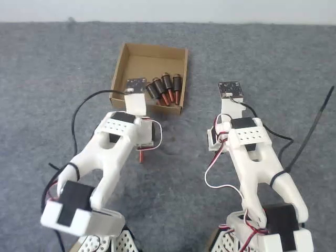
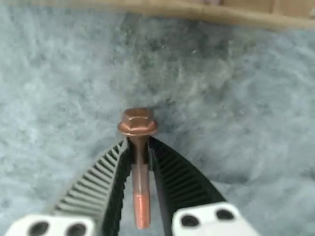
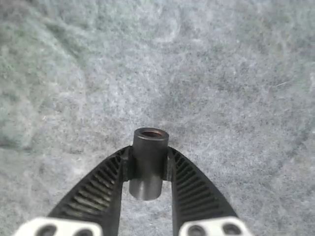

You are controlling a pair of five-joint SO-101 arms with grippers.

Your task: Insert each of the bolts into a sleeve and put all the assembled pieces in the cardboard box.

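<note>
Left pincer [image 2: 139, 145] is clamped on a copper hex bolt [image 2: 140, 172], shank just under the head, near the cardboard box [image 1: 119, 63] on the robot's side. Right pincer [image 3: 147, 153] is clamped round a dark sleeve [image 3: 147, 164], off to the box's right. Both prob. stiff, light, smooth metal, so slippy; grip mid-body. High view adds four assembled pcs [image 1: 165, 89] inside the box; wrist views give the grips close up.

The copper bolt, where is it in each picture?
High view: bolt pokes out beneath the left arm, near the cardboard box.
Left wrist view: clamped between the fingers.
Right wrist view: a dark sleeve is held instead.
Shared landmark: grey carpet.
</note>
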